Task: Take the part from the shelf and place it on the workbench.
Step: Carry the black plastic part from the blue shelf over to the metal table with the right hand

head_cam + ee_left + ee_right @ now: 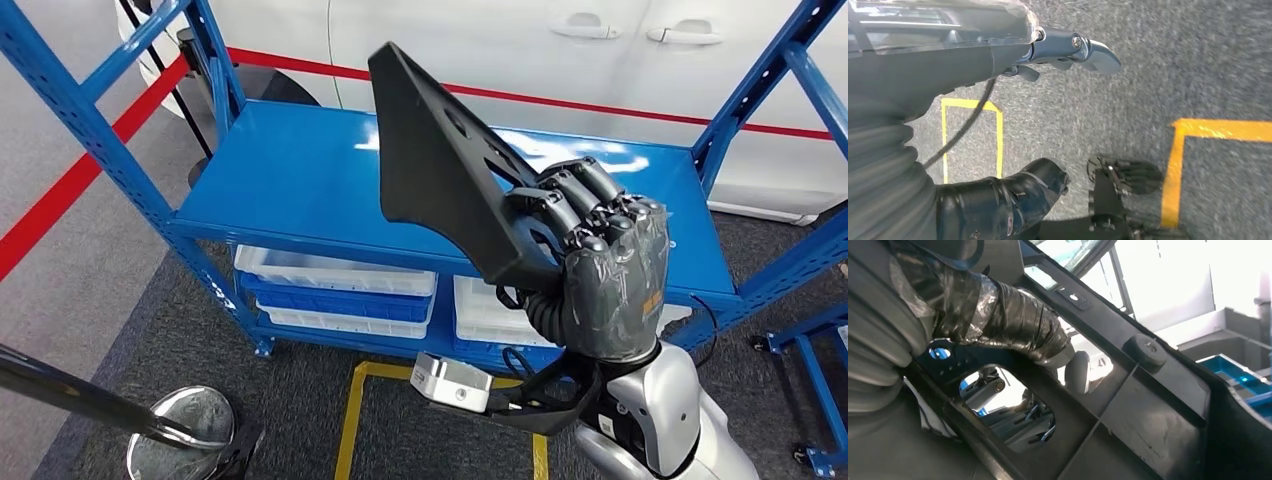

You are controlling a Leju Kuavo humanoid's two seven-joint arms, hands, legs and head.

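Black plastic, flat and roughly triangular: that's the part (450, 165), gripped at its lower end by my right hand (598, 265), fingers curled tight around the edge. Its long axis runs from my fist up toward the frame's upper left, above the blue metal shelf (300, 180). My left hand (1013, 200) hangs toward the floor, holding nothing as far as I can see, so the placing falls to the right.

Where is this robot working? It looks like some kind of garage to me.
Probably a car factory or workshop demo area. A white car stands behind a blue steel shelf with parts bins, yellow floor markings outline a station, and the right hand holds a black plastic part.
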